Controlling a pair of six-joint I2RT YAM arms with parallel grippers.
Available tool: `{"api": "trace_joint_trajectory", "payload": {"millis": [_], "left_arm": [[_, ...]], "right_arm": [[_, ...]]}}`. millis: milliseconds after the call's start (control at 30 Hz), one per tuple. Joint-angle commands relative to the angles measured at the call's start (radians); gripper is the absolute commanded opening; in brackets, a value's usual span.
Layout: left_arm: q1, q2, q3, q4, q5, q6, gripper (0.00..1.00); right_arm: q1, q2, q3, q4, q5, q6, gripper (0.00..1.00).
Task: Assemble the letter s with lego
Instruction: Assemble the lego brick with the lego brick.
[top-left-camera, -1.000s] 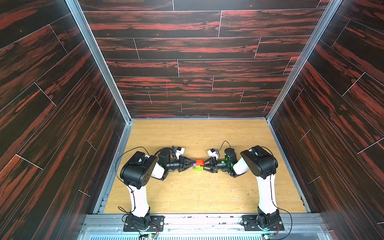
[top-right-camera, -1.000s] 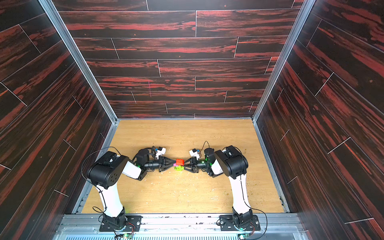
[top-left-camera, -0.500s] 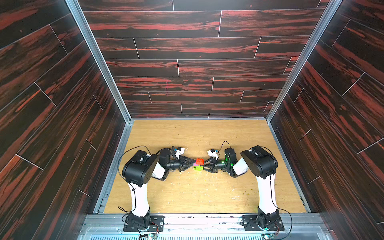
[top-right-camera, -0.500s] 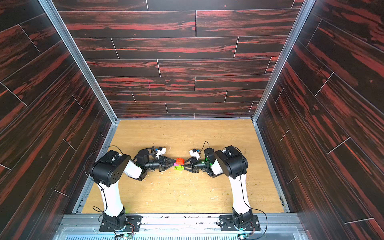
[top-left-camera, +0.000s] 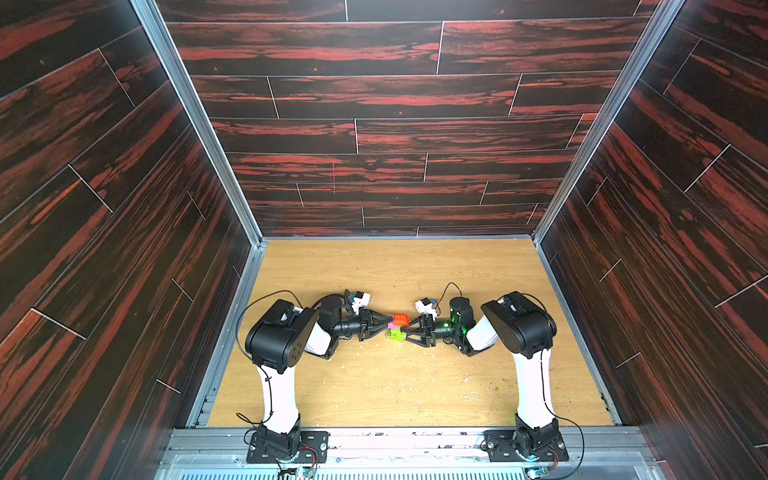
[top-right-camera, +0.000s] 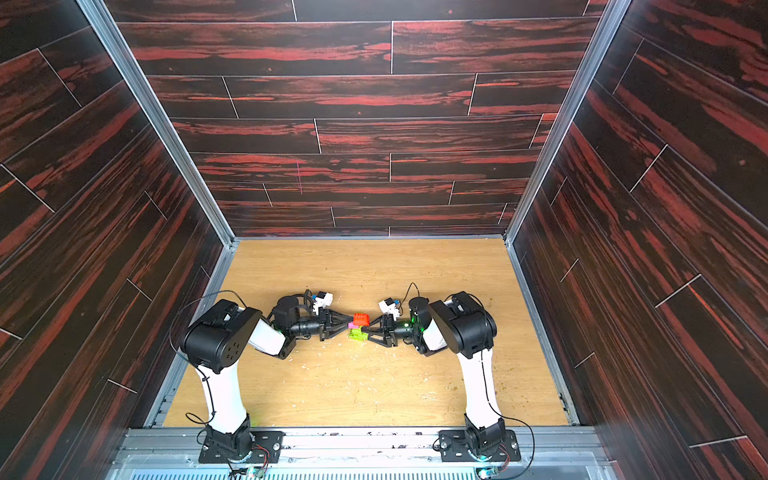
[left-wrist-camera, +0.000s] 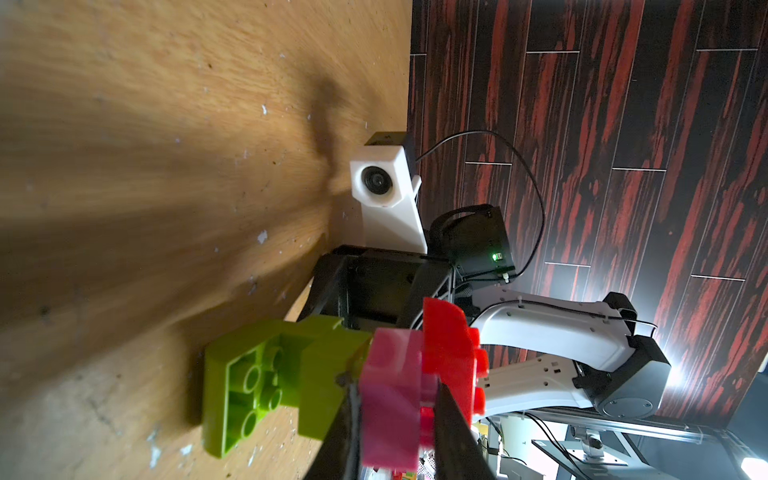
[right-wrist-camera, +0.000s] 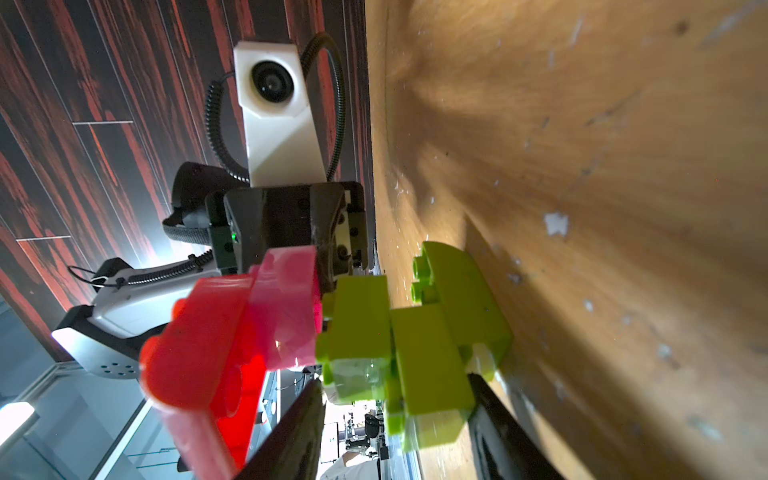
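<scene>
Tabletop (top-left-camera: 395, 270): closed in by walls (top-left-camera: 374, 124) left, right and behind; rail (top-left-camera: 395, 435) along its front edge.
Left base (top-left-camera: 286, 444): on the rail, left part.
Right base (top-left-camera: 530, 444): on the rail, right part, well apart from the other.
Lego (top-left-camera: 397, 326): mid-width on the tabletop, nearer the front, between the two tools.
Left tool (top-left-camera: 388, 325): just left of the lego, pointing right; fingers (left-wrist-camera: 453, 440) clamped either side of the middle brick (left-wrist-camera: 390, 395).
Right tool (top-left-camera: 406, 331): just right of the lego, facing the left tool; fingers (right-wrist-camera: 507, 428) flank the lower bricks (right-wrist-camera: 415, 353), contact unclear.
Stack: bottom brick (right-wrist-camera: 461, 291) against the tabletop, top brick (right-wrist-camera: 199, 353) farthest from it.
</scene>
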Motion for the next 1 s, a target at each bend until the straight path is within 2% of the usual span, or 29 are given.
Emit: {"api": "trace_joint_trajectory", "payload": {"millis": [0, 500, 700, 867, 967], "left_arm": [[-0.001, -0.039, 0.021, -0.016, 0.022, 0.025, 0.2], [0.002, -0.123, 0.043, -0.12, 0.037, 0.063, 0.2], [0.011, -0.169, 0.04, -0.258, 0.043, 0.156, 0.19], [0.013, -0.207, 0.058, -0.422, 0.052, 0.266, 0.19], [0.018, -0.213, 0.064, -0.432, 0.057, 0.272, 0.19]], "right_arm": [[0.003, 0.018, -0.044, -0.114, 0.033, 0.018, 0.59], [0.0, 0.019, -0.012, -0.209, 0.061, 0.016, 0.62], [0.0, 0.023, -0.002, -0.245, 0.071, 0.018, 0.62], [0.001, 0.006, 0.017, -0.369, 0.088, -0.047, 0.62], [0.002, 0.009, 0.027, -0.404, 0.094, -0.06, 0.62]]}}
